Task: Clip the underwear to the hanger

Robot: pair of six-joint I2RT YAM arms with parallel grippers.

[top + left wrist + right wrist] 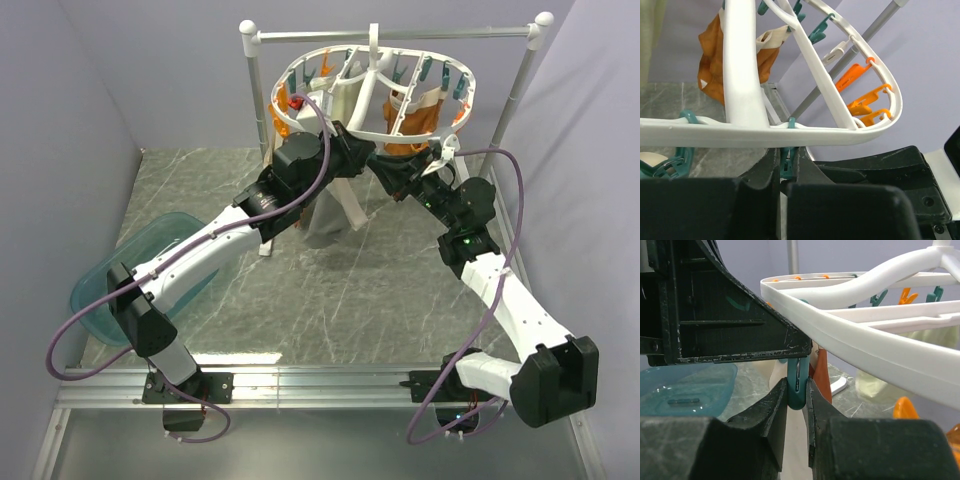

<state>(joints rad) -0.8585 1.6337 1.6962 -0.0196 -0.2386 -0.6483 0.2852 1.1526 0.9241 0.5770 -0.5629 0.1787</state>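
The left gripper (pixel 785 164) has its jaws drawn in to a narrow slit, and a teal peg (pixel 786 167) shows just beyond the fingertips under the hanger (pixel 715 132) rim. The fingers look nearly pressed together. The right gripper (pixel 796 390) is likewise nearly closed and pinches a teal peg between its fingertips. This seems to be the same one, since the black body of the left gripper sits right above it in the right wrist view, and the right gripper's black tip lies just beside the peg in the left wrist view.

The hanger is a white plastic oval ring with cross bars. More teal pegs hang along it, and a row of orange pegs (pixel 865 102) lines its curved end. It hangs by its hook from a silver rail stand (pixel 450 33) with white knobs.

The underwear (pixel 325 220), pale cream with a grey part, hangs down just below the two grippers where they meet under the ring's near rim, with its lower end close to the table. Whether the peg has bitten onto its top edge is hidden by the grippers.

Rust-orange garments (pixel 415 120) and a cream garment (pixel 345 100) hang from pegs farther back. A translucent teal basin (pixel 685 390) sits on the grey marbled table (pixel 400 290) at the left, partly under the left arm.
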